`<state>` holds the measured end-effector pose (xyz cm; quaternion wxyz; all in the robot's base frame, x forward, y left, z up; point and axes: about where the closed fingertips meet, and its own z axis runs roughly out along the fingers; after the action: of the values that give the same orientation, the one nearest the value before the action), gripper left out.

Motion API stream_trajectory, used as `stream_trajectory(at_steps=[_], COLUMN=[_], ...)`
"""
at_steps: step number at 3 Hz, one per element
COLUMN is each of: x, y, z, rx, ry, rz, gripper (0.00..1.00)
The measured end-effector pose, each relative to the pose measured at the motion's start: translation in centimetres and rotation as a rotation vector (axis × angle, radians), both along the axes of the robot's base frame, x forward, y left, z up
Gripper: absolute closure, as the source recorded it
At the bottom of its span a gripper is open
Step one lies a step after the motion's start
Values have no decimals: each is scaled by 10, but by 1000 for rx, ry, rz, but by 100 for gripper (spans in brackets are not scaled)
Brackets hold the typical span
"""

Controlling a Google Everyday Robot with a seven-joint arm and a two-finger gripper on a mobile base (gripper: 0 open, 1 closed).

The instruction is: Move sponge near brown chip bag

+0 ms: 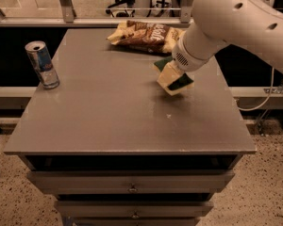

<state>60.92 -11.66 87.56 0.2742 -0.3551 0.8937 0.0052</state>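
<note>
The sponge (pixel 171 78), dark green over pale yellow foam, hangs tilted just above the grey table top, right of centre. My gripper (pixel 170 70) reaches down from the large white arm at the upper right and is shut on the sponge; the wrist hides most of the fingers. The brown chip bag (pixel 144 34), crinkled with pale yellow ends, lies flat at the table's far edge, a short way behind and left of the sponge. The two do not touch.
A silver-blue drink can (pixel 42 64) stands upright near the table's left edge. The grey table (pixel 104 126) has drawers below its front edge. A railing and chair legs stand behind the table. A cable hangs at the right.
</note>
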Motion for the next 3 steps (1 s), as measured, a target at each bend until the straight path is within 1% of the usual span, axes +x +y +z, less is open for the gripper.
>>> stream_trajectory(at_steps=[1, 2, 3], x=[37, 65, 88], y=[-1, 3, 5], z=[-3, -7, -12], rx=[-10, -18, -36], ry=[-6, -15, -16], rz=[7, 22, 26], gripper=[100, 100, 85])
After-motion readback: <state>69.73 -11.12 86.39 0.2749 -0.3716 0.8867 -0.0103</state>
